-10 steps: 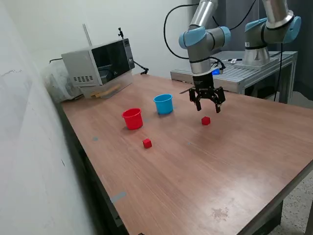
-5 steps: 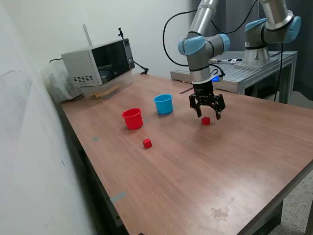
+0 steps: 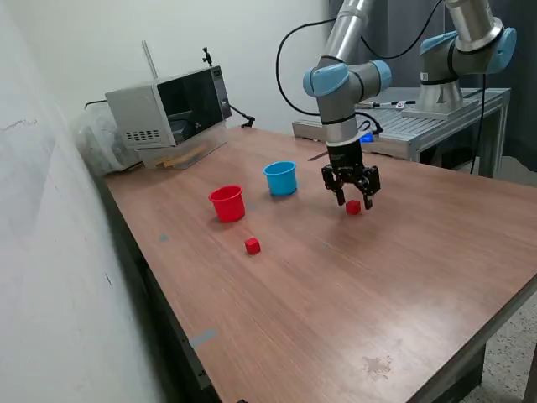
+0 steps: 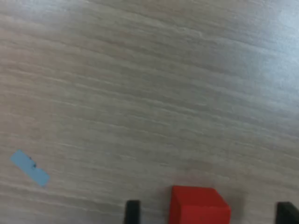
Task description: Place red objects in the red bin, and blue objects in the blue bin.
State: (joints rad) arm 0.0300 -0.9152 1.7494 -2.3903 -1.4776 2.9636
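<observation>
My gripper (image 3: 353, 201) is open and low over the table, its fingers straddling a tiny red cube (image 3: 353, 206). In the wrist view that cube (image 4: 199, 206) sits between the two dark fingertips (image 4: 132, 211), apart from both. A second red cube (image 3: 252, 245) lies on the table toward the exterior view's left, in front of the red cup (image 3: 227, 203). The light blue cup (image 3: 280, 178) stands just to the right of the red cup. No dark blue cubes show in either view.
A microwave (image 3: 172, 109) stands at the back left of the wooden table (image 3: 352, 285). A second robot arm (image 3: 466, 50) on a metal bench (image 3: 436, 117) is at the back right. A small blue tape mark (image 4: 30, 167) is on the table near the gripper.
My gripper has come down and slightly left, from above the red cube to around it. The cubes and cups have not moved.
</observation>
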